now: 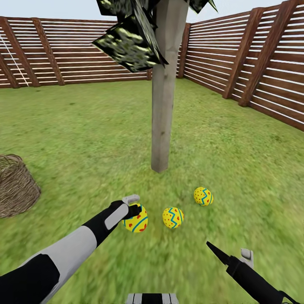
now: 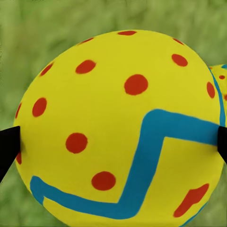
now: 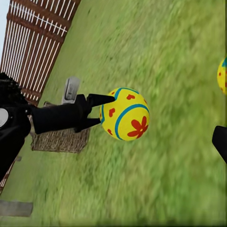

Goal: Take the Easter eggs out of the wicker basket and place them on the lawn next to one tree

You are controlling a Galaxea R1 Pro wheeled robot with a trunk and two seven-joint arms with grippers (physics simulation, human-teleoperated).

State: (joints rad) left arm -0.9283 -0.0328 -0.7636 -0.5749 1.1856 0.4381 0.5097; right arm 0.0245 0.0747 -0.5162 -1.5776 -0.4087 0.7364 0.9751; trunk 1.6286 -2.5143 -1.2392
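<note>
Easter eggs: three in the head view, all on the lawn (image 1: 84, 135) in front of the tree (image 1: 164, 105), near the base of its trunk. First egg (image 1: 136, 218) is the left one, sitting between the fingers of my left tool (image 1: 131, 211). Second egg (image 1: 173, 217) lies just beside it to the right, apart from it. Third egg (image 1: 203, 196) is further right and a bit closer to the trunk.

Left tool: clamped on the first egg. My left wrist view has that egg (image 2: 118, 127) up close, with a black fingertip (image 2: 8, 149) at each side of it. My right wrist view shows the same grip from the side: the black fingers (image 3: 101, 99) straddle the egg (image 3: 125, 114), grass behind it. Can't tell whether this egg touches the grass or sits just above it.

Right tool (image 1: 228, 255): low right in the head view, well clear of the eggs, one dark finger pointing toward them. Can't tell if its fingers are apart or together.

Wicker basket (image 1: 14, 185): on the grass at the far left edge, well apart from the eggs, partly cut off; I can't see inside it.

Wooden fence (image 1: 261, 67) rings the garden behind the tree.
</note>
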